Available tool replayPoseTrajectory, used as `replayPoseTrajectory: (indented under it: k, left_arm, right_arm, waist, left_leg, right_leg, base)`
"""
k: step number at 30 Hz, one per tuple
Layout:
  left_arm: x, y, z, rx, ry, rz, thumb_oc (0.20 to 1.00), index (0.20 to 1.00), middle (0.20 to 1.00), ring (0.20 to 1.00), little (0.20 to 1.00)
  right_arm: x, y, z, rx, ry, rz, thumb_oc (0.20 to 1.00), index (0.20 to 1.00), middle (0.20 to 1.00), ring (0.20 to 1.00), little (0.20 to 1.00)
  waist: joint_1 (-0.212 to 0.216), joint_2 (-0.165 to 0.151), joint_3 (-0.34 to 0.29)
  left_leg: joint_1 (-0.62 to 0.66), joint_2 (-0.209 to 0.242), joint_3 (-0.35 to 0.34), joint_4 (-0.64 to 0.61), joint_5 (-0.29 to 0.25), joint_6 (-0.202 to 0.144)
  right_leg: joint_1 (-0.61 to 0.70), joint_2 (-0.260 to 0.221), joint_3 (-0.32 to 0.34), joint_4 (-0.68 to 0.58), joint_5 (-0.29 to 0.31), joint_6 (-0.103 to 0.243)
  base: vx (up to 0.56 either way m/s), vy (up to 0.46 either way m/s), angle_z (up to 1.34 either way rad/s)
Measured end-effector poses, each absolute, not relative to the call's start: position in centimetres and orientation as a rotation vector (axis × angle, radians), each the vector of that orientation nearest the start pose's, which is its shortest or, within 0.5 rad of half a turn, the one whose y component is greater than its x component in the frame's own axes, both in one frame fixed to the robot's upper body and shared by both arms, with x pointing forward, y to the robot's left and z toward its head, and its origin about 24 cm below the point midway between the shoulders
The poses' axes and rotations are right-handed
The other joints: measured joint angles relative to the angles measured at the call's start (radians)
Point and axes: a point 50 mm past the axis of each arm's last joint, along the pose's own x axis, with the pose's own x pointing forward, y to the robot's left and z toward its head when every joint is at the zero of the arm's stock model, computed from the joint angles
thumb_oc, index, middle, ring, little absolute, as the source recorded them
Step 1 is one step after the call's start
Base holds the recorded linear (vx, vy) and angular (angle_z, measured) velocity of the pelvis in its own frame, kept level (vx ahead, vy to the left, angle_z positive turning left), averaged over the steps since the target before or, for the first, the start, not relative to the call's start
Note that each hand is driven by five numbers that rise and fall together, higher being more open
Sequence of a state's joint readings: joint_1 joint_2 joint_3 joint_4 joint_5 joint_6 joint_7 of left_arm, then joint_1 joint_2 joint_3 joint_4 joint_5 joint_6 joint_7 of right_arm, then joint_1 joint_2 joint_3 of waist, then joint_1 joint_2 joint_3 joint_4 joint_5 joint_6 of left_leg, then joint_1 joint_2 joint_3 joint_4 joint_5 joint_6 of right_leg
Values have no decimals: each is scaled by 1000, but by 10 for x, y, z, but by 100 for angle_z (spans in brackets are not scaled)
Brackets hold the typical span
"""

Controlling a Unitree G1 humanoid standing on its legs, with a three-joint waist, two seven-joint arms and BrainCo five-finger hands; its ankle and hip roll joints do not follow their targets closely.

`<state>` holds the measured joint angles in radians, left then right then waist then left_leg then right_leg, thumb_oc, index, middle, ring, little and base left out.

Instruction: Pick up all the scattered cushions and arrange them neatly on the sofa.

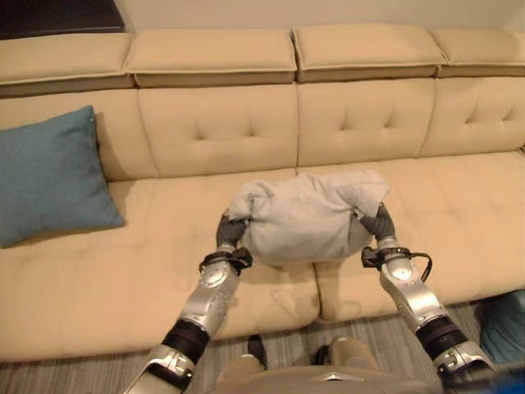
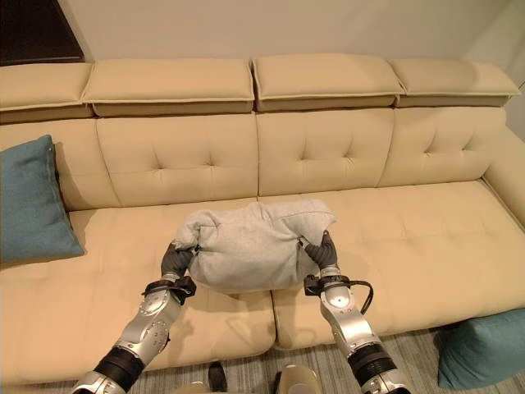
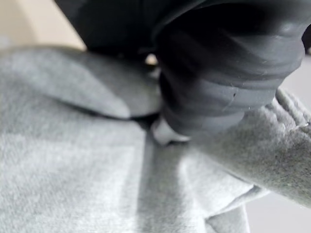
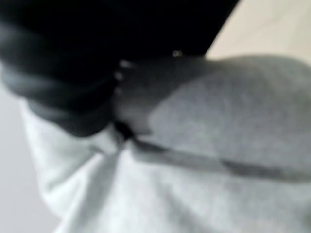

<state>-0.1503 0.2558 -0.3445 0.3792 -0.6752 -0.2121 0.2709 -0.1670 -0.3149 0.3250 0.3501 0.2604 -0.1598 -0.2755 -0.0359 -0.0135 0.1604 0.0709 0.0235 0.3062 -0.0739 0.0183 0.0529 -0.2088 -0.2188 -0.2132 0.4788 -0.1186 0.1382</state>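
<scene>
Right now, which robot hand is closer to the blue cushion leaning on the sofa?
Left. The left hand presses the grey cushion's side that faces the teal cushion. The right hand is on the grey cushion's far side, further from it.

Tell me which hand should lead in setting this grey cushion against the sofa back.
Neither alone: the left hand and the right hand press into opposite sides of the grey cushion, level with each other above the sofa seat. Both should probably push it back together.

Warm even indoor light, soft shadows — wrist views blurred (very close)
</scene>
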Motion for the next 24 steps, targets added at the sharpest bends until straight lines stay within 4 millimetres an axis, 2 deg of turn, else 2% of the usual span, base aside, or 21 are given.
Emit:
replayPoseTrajectory:
  k: [1,3,4,6,7,8,9,10,13,17,21,22,24]
  left_arm:
    - [268,155,-4,-315,187,109,200,200,200,200,200]
    - [268,159,-3,-311,181,120,200,200,200,200,200]
    - [268,159,-3,-312,181,123,200,200,200,200,200]
    - [267,158,-4,-313,183,122,200,200,200,200,200]
    - [265,158,-5,-313,186,122,200,200,200,200,200]
    - [263,157,-7,-322,194,127,200,200,200,200,200]
    - [261,153,-8,-331,200,120,200,200,200,200,200]
    - [261,151,-7,-310,192,111,200,200,200,200,200]
    - [262,149,-6,-310,193,102,200,200,200,200,200]
    - [267,139,3,-337,161,76,200,200,200,200,200]
    - [299,135,42,-321,30,59,200,200,200,200,200]
    - [310,136,59,-320,-23,68,200,200,200,200,200]
    - [318,139,73,-315,-73,85,200,200,200,200,200]
  right_arm:
    - [274,-161,11,-126,84,-14,200,200,200,200,200]
    - [274,-158,10,-119,88,0,200,200,200,200,200]
    - [273,-158,9,-121,90,-1,200,200,200,200,200]
    - [270,-159,6,-126,101,-3,200,200,200,200,200]
    - [267,-159,4,-124,109,-3,200,200,200,200,200]
    - [267,-162,3,-132,113,-6,200,200,200,200,200]
    - [266,-165,2,-142,117,-10,200,200,200,200,200]
    - [268,-168,5,-154,109,-13,200,200,200,200,200]
    - [269,-170,6,-154,104,-19,200,200,200,200,200]
    - [276,-180,19,-181,55,-38,200,200,200,200,200]
    - [307,-172,62,-191,-97,-41,200,200,200,200,200]
    - [318,-171,81,-202,-160,-50,200,200,200,200,200]
    - [327,-165,98,-215,-218,-40,200,200,200,200,200]
  waist:
    - [3,5,2]
    - [0,6,4]
    - [-4,1,1]
    - [-9,-21,-5]
    - [-14,-40,-12]
    - [-15,-30,-12]
    - [-16,-17,-18]
    - [-9,-3,-21]
    - [-22,1,-23]
    - [-31,2,-23]
    - [-31,4,-22]
    - [-28,9,-13]
    - [-24,18,-4]
  left_leg:
    - [3,0,2,-9,0,0]
    - [13,-1,-1,-17,-1,-3]
    - [14,-3,-4,-17,-5,-8]
    - [16,-13,-17,-17,-6,-20]
    - [18,-26,-29,-17,-6,-27]
    - [21,-19,-38,-17,-6,-36]
    - [18,-6,-39,-17,-4,-52]
    - [15,18,-38,-18,-2,-69]
    - [19,48,-46,-18,2,-89]
    - [13,69,-50,-18,8,-100]
    - [-96,64,-68,-18,45,-99]
    - [-127,62,-73,-18,60,-98]
    - [-148,62,-76,-18,66,-100]
  right_leg:
    - [1,-7,-8,-61,3,3]
    - [15,-2,-6,-277,56,58]
    - [27,7,-1,-320,115,50]
    - [99,27,11,-448,183,52]
    - [126,28,10,-469,212,43]
    - [147,40,9,-503,231,-19]
    - [154,57,7,-529,249,-23]
    - [171,84,-1,-571,264,-45]
    - [183,115,-24,-571,256,-52]
    - [180,130,-37,-571,248,-62]
    - [83,122,-49,-571,271,-69]
    - [53,121,-52,-571,282,-72]
    - [34,120,-54,-571,290,-81]
  base:
    - [142,-60,-18]
    - [154,-85,-11]
    - [117,-56,7]
    - [114,-49,23]
    - [82,-44,35]
    - [95,-53,21]
    - [125,-83,1]
    - [158,-103,-7]
    - [76,-50,7]
    - [0,-57,5]
    - [-148,-54,14]
    - [-129,-43,12]
    - [-77,-30,6]
